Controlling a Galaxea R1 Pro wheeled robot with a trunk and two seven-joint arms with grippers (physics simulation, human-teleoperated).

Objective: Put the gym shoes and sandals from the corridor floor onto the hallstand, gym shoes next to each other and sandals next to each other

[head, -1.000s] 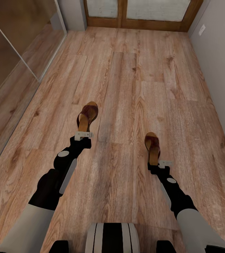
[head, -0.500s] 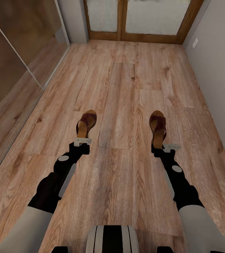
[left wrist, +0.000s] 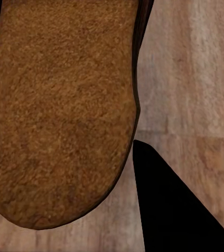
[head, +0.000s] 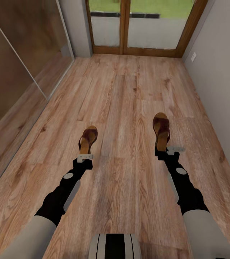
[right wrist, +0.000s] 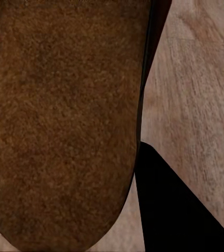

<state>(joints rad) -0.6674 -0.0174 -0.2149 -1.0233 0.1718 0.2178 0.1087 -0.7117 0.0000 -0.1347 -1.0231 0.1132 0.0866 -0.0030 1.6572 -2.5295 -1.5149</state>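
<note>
Two dark brown sandals with tan insoles are held above the corridor floor [head: 125,108]. My left gripper [head: 85,156] is shut on the heel end of the left sandal [head: 88,138]. My right gripper [head: 164,149] is shut on the heel end of the right sandal [head: 161,126], which sits farther forward. In the left wrist view the tan insole [left wrist: 59,105] lies close beside a black finger [left wrist: 169,210]. The right wrist view shows the other sandal's insole [right wrist: 64,121] beside a black finger [right wrist: 174,210]. The gym shoes and the hallstand are out of view.
A wood-framed glass double door [head: 136,32] closes the far end of the corridor. A grey wall [head: 222,79] with an outlet [head: 193,57] runs along the right. A glossy panel [head: 14,72] lines the left side. My base [head: 115,246] is at the bottom edge.
The head view has tipped up, showing more of the door. The right gripper carried its sandal forward and outward. The left sandal has drawn back toward me.
</note>
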